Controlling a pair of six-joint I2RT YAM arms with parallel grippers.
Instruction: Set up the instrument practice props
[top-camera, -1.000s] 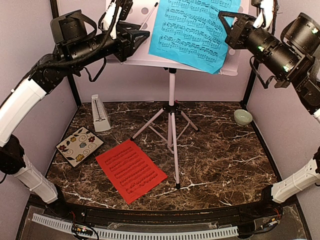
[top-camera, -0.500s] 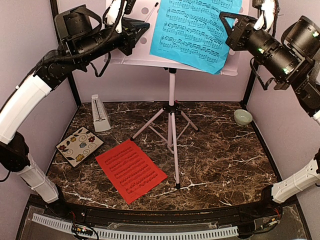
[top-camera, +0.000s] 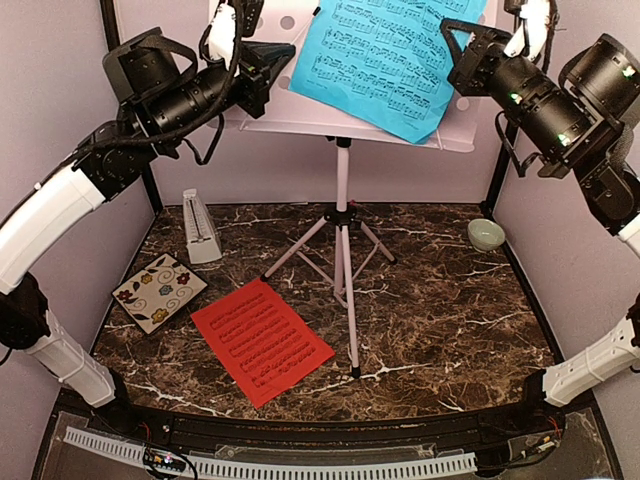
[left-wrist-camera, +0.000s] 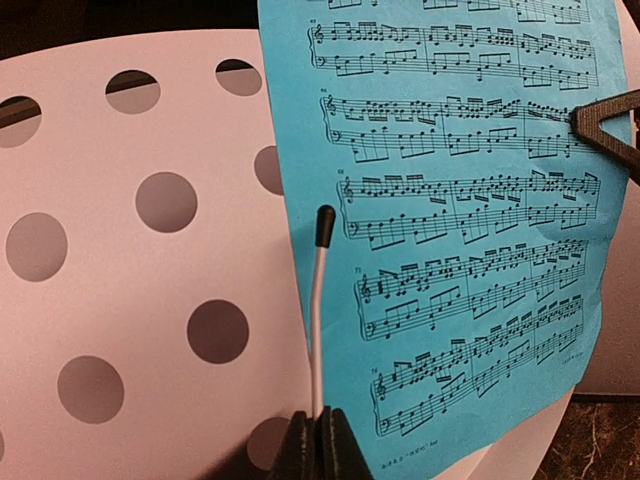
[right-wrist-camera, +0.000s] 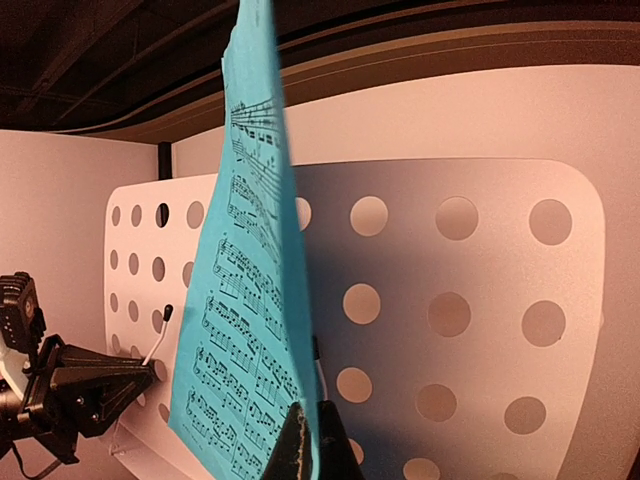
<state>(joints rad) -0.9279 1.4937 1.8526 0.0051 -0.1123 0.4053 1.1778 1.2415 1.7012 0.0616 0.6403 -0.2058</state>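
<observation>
Top external: over the last second the left gripper (top-camera: 283, 57) has barely moved. The blue sheet (top-camera: 385, 55) has rotated against the desk of the music stand (top-camera: 343, 190), so its lower left corner now sits higher than before. I read that as the page being adjusted rather than seated, since it sits crooked to the ledge. The right gripper (top-camera: 457, 45) is at the sheet's right edge. Down on the table the red-orange sheet (top-camera: 262, 341) lies flat, near the tripod legs and to their left, so that prop is not yet placed. The metronome (top-camera: 200, 226) stands at the far left, near the floral coaster (top-camera: 159, 291).

Left wrist: my left fingers are pressed together on the stand's thin retainer wire (left-wrist-camera: 318, 300). It rises, black-tipped, just over the sheet's left edge. The paper is bright cyan, printed with staves, and lies against the white perforated desk.

Right wrist: the fingers are pinching the sheet's right edge. Seen nearly edge-on, the page bows away from the desk, so I judge it is not lying flat on that side yet.
</observation>
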